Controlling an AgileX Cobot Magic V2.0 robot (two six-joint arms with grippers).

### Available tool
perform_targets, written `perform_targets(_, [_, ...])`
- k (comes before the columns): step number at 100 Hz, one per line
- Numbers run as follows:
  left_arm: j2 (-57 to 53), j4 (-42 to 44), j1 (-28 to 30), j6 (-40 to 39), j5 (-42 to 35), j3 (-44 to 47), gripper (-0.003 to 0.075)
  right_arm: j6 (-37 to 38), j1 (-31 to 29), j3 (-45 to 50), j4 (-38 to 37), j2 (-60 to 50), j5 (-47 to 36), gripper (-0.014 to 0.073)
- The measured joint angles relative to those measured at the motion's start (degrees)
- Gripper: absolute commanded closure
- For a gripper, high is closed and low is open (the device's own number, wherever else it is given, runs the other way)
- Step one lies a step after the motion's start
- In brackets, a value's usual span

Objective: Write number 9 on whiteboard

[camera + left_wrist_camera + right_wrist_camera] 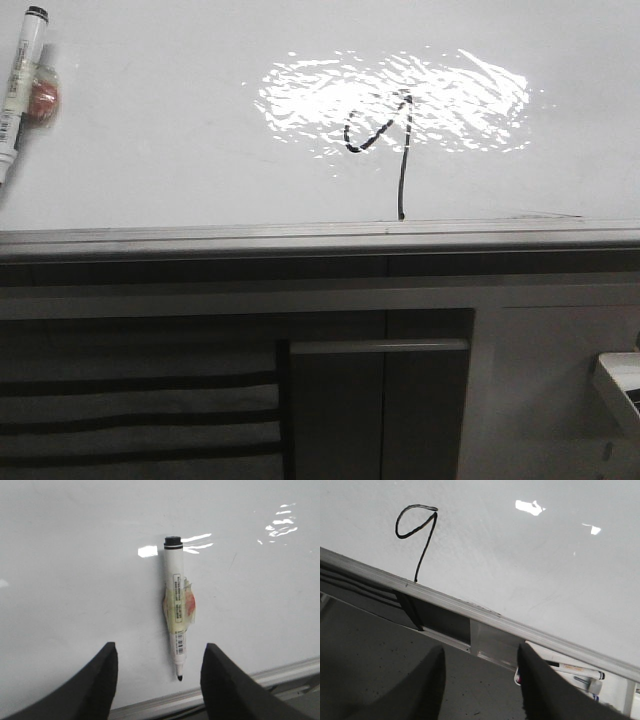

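The whiteboard (150, 130) fills the upper front view, with a bright rippled glare patch and a grey metal rail (300, 238) along its edge. A black hand-drawn number 9 (385, 135) sits in the glare, its tail reaching the rail; it also shows in the right wrist view (417, 535). A white marker (22, 85) with tape round its middle sticks to the board at far left, uncapped tip toward the rail. In the left wrist view the marker (176, 610) lies ahead of my open, empty left gripper (157, 652). My right gripper (480, 652) is open and empty over grey floor.
Grey cabinet panels (380, 400) stand below the rail, with dark slats at lower left. A white tray (620, 385) sits at lower right; in the right wrist view it holds markers (575, 670).
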Motion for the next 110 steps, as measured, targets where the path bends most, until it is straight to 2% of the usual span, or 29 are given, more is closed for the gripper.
perform_targets(16, [-12.11,0.37,0.00,0.52,0.55,9.68,0.0425,2.10,0.00,11.88,0.35,-7.93,-8.35,0.0305])
perform_targets(32, [-21.11,1.36,0.00,0.52,-3.80,19.63,0.0489,2.33,0.00,21.57,1.45,-15.52,-16.10,0.0317])
perform_targets(42, [-24.03,1.47,0.00,0.64,-6.88,23.40,0.0584,2.33,0.00,25.33,2.36,-18.98,-19.58,0.0431])
perform_targets(56, [-24.66,1.51,0.00,0.64,-9.20,25.38,0.0742,2.33,0.00,27.42,2.47,-21.39,-21.83,0.0665])
perform_targets(110, [-24.66,1.60,0.00,0.67,-10.92,25.63,0.0741,2.37,0.00,28.11,2.47,-21.58,-22.48,0.0666])
